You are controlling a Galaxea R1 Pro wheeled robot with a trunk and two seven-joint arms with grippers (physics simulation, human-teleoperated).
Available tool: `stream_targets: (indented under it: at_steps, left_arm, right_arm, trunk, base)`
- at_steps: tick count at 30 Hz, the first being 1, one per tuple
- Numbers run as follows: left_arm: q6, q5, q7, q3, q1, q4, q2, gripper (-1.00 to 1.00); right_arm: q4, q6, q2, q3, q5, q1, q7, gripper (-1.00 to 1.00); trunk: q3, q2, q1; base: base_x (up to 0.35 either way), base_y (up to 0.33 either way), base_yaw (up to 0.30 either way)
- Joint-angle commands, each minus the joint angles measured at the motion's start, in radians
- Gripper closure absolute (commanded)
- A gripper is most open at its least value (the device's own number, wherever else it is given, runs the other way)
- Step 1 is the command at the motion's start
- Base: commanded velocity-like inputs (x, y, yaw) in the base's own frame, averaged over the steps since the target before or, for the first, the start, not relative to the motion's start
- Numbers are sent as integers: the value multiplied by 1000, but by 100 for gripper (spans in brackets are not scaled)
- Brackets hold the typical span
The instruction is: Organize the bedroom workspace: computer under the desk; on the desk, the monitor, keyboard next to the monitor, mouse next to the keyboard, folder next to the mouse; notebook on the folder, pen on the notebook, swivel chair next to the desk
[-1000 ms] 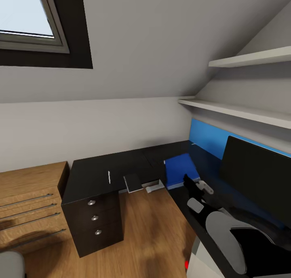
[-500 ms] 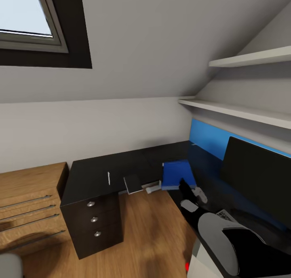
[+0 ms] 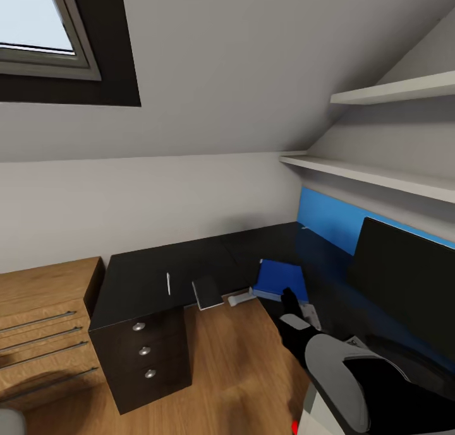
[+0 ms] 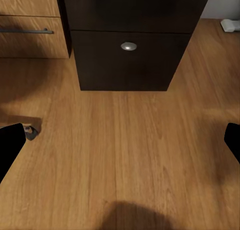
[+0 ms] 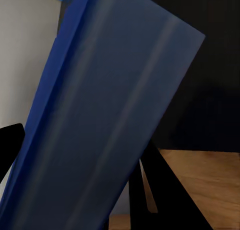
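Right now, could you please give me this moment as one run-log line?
right gripper: holding folder over desk corner | notebook, pen: on desk | monitor: on desk | left gripper: open, above floor

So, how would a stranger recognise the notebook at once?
Look at the long black desk, at its front edge beside the drawer unit. The notebook is the small dark square with white page edges, between the thin pale pen and the larger blue folder.

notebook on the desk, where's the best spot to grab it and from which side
Likely the notebook's near edge, coming from the open floor side: it lies flat at the desk's front edge and juts slightly past it, so a hand could pinch the overhang from above and below.
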Motion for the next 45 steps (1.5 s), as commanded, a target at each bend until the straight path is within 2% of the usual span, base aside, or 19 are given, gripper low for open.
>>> stream_targets:
  at_steps: [1,18,32,45]
  left_arm:
    - [-2,3,-10,8,-1,1,0,-100]
    - [-2,3,-10,8,0,1,1,-100]
    - [-2,3,-9,8,-1,1,1,-100]
    - [-2,3,-10,8,-1,1,1,-100]
  right_arm:
    - [1,-3,2,0,-13,-1,6,100]
    - [0,-3,6,1,-20,-1,12,100]
    - [0,-4,5,0,-19,-1,12,100]
    - [0,-4,3,0,-19,-1,12,100]
  trunk:
    - [-2,-1,0]
    - [-2,-1,0]
    - [-8,-1,0]
    - [-9,-1,0]
  base:
    - [5,0,0]
    - [1,0,-9]
    - [0,2,-210]
    - [0,168,-42]
